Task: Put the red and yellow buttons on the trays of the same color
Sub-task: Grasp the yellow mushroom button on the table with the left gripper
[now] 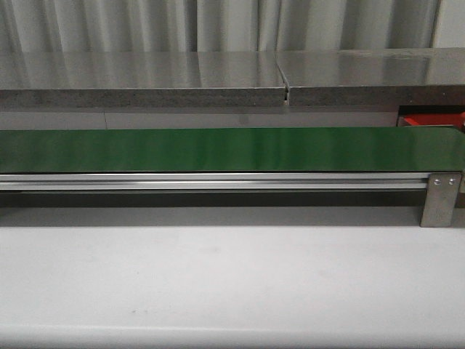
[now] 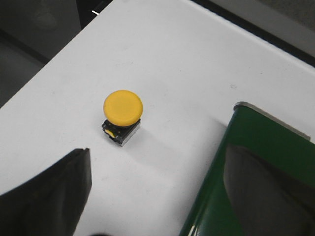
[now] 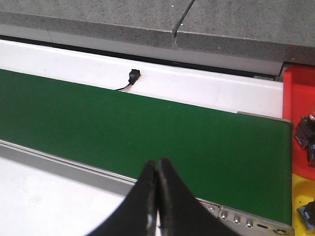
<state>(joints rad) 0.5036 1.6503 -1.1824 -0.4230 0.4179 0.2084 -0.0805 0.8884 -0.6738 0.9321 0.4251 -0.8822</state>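
White tabletop (image 1: 232, 283) fills the near part of the front view, bare and faintly scuffed. Beyond it a long green conveyor belt (image 1: 232, 149) runs across the whole width on a silver rail, ending in a metal bracket (image 1: 440, 200) at the right. Behind the belt is a grey stone-look ledge, and a sliver of a red tray (image 1: 429, 121) shows past the belt's right end. Neither arm nor any button appears in this view.

From the left wrist view comes what the front view misses: a yellow button (image 2: 122, 108), a round domed cap on a small black and silver base, standing upright on the white table, just beside the rounded end of the green belt and apart from it. The left gripper (image 2: 162, 196) is spread wide, one dark finger (image 2: 49, 196) low on one side and the other seen over the belt; the button sits beyond the fingers, untouched.

From the right wrist view, the right gripper (image 3: 157, 206) is pressed together with nothing between its tips, hanging over the belt's near rail. The red tray (image 3: 299, 93) lies off the belt's end, with a yellow surface next to it that may be the yellow tray; small dark objects there are too cropped to name. A little black sensor (image 3: 133, 75) with a wire sits on the white strip behind the belt.
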